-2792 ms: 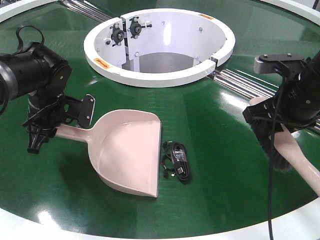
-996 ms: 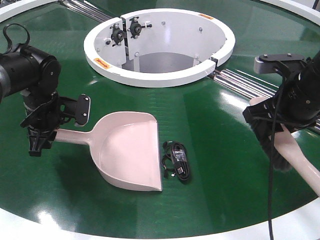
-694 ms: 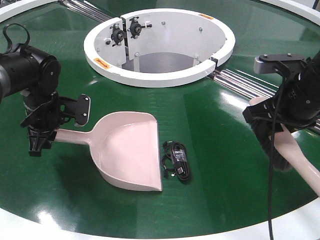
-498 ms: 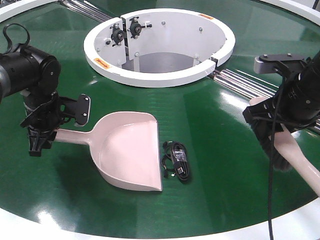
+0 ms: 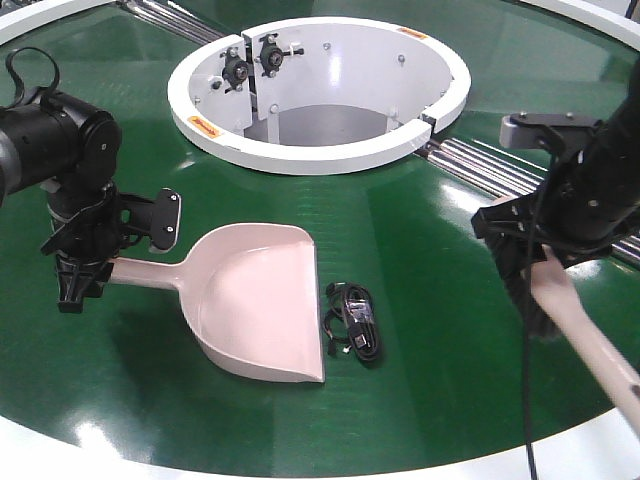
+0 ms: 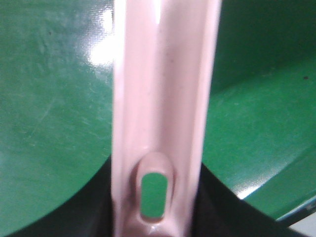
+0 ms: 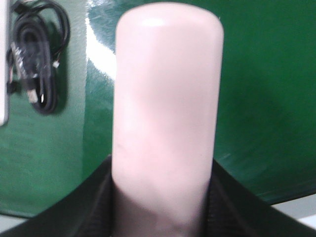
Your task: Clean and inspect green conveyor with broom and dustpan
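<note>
Right end effector (image 5: 522,255) pinching broom (image 5: 590,350), shifted toward cable (image 5: 355,320), left end effector (image 5: 90,268) clamping dustpan (image 5: 255,300) handle, unmoved.

Left gripper (image 5: 80,262) pointing down at the left, jaws clamped, right gripper (image 5: 528,250) angled down opposite, jaws clamped

Pink dustpan (image 6: 165,89) handle runs vertically (slotted hole near bottom) over glossy green conveyor (image 6: 54,108).
</note>
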Motion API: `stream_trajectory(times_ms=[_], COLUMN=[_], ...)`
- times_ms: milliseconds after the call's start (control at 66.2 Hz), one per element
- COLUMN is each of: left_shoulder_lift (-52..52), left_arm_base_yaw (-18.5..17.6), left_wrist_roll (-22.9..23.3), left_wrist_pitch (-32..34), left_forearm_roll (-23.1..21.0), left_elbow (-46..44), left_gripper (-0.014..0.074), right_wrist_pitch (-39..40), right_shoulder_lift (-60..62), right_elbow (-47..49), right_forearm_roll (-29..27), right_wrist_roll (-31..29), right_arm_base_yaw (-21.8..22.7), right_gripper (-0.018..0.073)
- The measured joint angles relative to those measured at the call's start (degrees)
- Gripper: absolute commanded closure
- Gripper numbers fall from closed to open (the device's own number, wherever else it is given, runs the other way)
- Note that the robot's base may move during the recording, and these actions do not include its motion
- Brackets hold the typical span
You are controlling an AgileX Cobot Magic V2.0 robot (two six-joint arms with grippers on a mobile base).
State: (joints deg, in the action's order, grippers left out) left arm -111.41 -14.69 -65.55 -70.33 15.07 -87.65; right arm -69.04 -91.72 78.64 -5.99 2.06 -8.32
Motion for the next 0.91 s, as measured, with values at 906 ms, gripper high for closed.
stream_trajectory(times_ms=[906], left_shoulder_lift=[0.00], left_arm_base_yaw=[0.00], left_wrist_roll=[-0.05], left_wrist_pitch=[0.00], left_forearm_roll=[-0.06], left_elbow=[0.00], left_gripper=[0.0603], right_wrist_pitch=[-0.98], right_shoulder_lift=[-32.51], right_elbow=[20.44], right_forearm_roll=[-1.16], right_wrist_roll=[5.72], right_arm_base_yaw=[-12.26], right_gripper=[0.0563])
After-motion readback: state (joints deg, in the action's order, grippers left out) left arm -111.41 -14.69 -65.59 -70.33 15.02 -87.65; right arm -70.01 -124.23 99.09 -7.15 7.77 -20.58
